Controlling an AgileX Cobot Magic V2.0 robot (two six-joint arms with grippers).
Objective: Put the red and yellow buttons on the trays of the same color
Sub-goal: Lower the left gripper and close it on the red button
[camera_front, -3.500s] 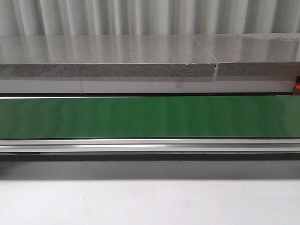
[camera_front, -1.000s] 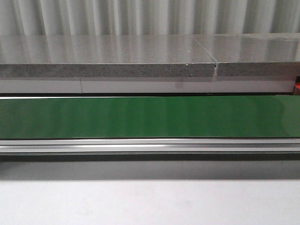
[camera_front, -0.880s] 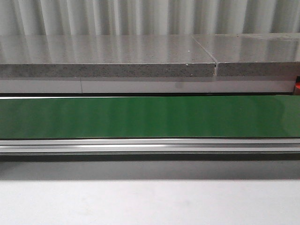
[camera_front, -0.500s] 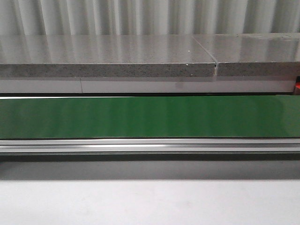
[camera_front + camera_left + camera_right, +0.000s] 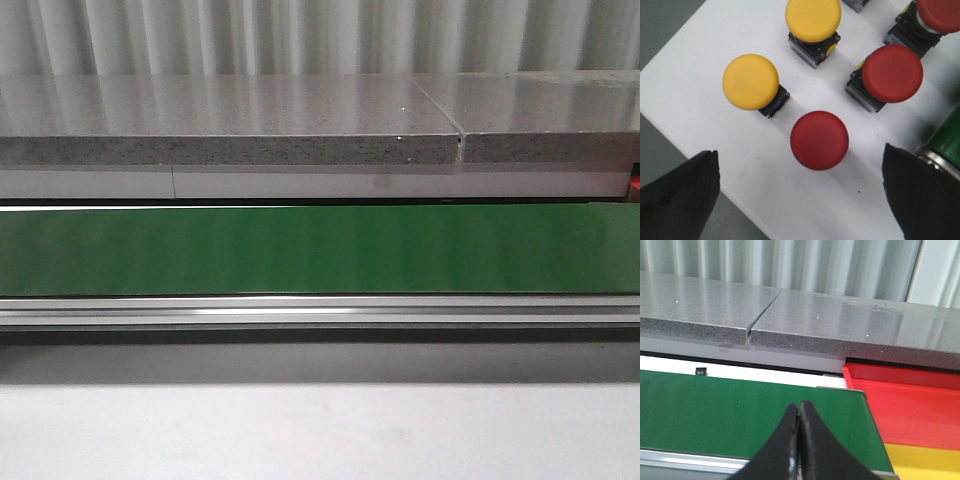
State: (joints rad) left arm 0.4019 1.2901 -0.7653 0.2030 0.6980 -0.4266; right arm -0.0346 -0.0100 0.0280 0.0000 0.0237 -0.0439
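Between the spread, empty left fingers [image 5: 680,200] stands a round-capped red button [image 5: 819,140]; right fingers [image 5: 799,440] pressed together.

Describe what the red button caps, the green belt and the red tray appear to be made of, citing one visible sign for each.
Red button caps: probably matte plastic, even colour, soft sheen.
Green belt: likely smooth rubber or PVC, faintly glossy.
Red tray: seemingly glossy moulded plastic, with a raised rim.

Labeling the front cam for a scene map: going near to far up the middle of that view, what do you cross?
White table → metal rail → green belt → white strip → grey stone slab → corrugated wall.
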